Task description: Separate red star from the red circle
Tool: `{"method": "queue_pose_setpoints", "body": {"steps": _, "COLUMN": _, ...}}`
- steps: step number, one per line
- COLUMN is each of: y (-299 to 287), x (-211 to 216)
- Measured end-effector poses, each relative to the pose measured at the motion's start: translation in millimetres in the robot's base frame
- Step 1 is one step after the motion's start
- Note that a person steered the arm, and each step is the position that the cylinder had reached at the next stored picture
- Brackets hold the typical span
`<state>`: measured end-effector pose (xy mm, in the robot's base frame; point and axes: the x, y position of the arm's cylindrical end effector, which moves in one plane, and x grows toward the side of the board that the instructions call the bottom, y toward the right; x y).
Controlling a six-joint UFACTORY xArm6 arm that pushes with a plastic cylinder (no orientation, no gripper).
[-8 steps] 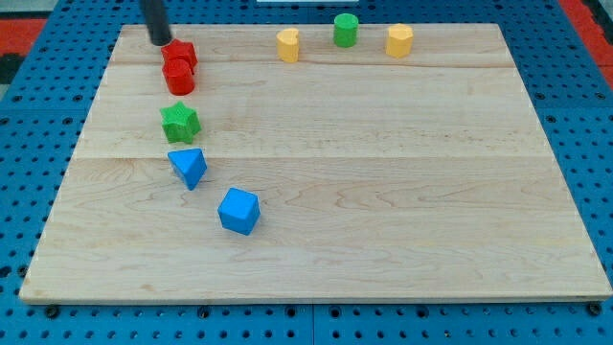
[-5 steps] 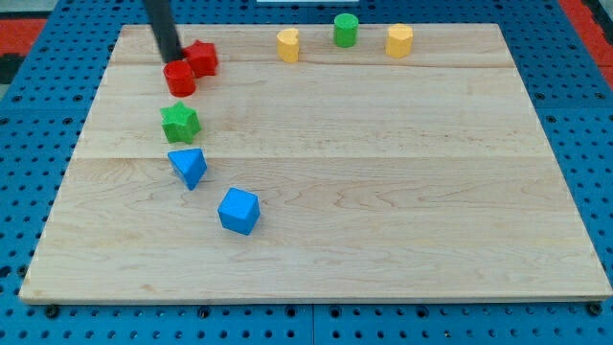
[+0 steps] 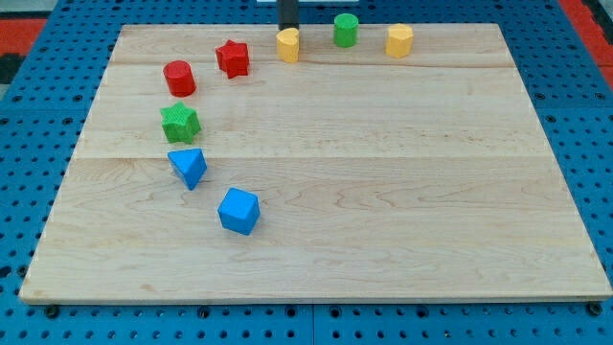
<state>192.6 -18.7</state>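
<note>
The red star [image 3: 232, 58] lies near the view's top, left of centre. The red circle [image 3: 179, 78] stands to its lower left, with a clear gap of bare wood between them. My tip [image 3: 287, 28] is at the view's top edge, just above the left yellow block [image 3: 287, 44] and to the right of the red star, touching neither red block.
A green star [image 3: 179, 123], a blue triangle [image 3: 189, 167] and a blue cube [image 3: 238, 211] run down the view's left side below the red circle. A green cylinder [image 3: 345, 30] and a second yellow block [image 3: 399, 40] sit along the top edge.
My tip swept from beside the two touching red blocks to the right along the top. The red star slid right, away from the red circle, which stayed put.
</note>
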Motion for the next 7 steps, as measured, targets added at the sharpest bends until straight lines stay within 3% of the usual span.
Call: {"method": "queue_pose_setpoints", "body": {"steps": 7, "y": -7.8, "x": 0.8}}
